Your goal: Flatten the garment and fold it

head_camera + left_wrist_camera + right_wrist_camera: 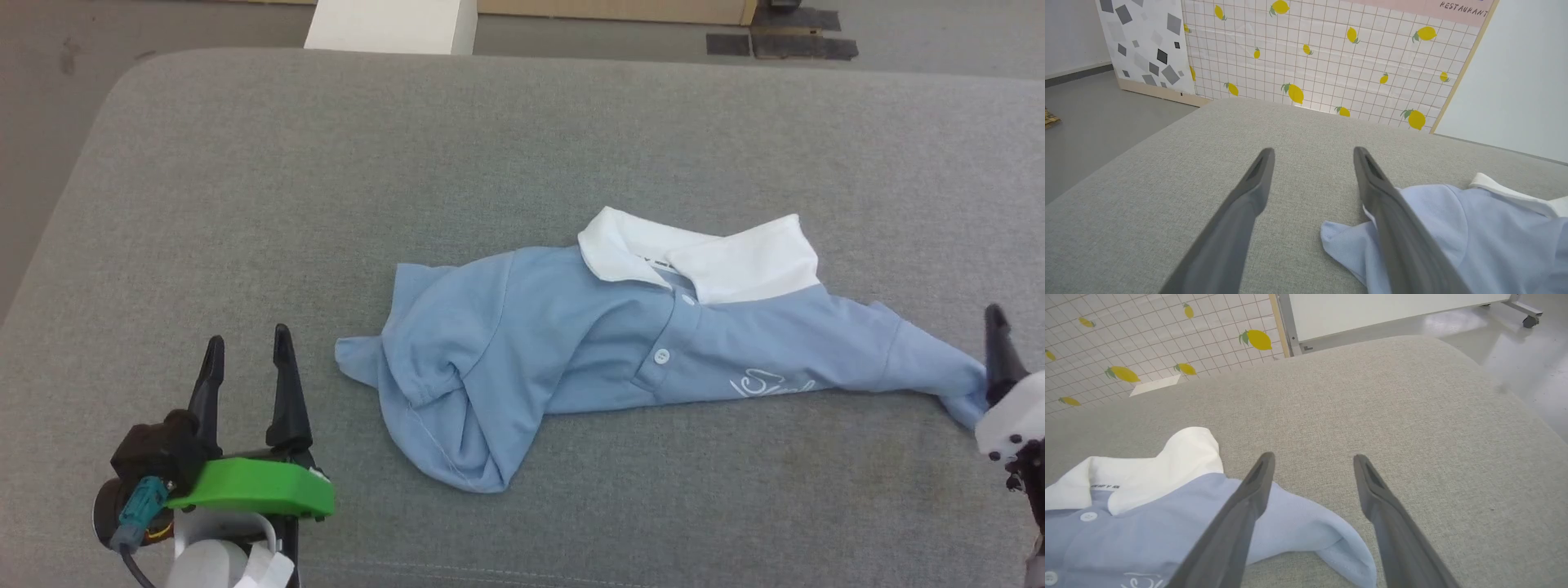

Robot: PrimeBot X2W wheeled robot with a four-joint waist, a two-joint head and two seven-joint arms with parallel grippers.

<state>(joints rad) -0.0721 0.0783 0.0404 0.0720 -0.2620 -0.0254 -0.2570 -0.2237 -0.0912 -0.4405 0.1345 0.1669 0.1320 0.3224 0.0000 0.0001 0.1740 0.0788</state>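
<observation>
The garment (620,343) lay face up across the middle of the grey upholstered surface (326,163), somewhat closer to its near edge than its far one, and stretched out sideways toward the right edge. It was far from flat. The white collar (710,253) pointed to the far edge, and the placket and the script logo (771,384) showed, but below the logo the body seemed tucked under itself. On the robot's left, a sleeve and part of the hem were heaped in a rumpled bunch (457,441). The other sleeve (939,376) was drawn out long toward the right edge.

By my reading, flattening was only partly done and no fold had been made: the tucked body and the bunched side needed spreading first.

The right gripper (1313,457) stood at that drawn-out sleeve end with its fingers spread apart and no cloth between them. The left gripper (247,335) was also wide open and holding nothing, near the front left corner, just beside the bunched sleeve.
</observation>
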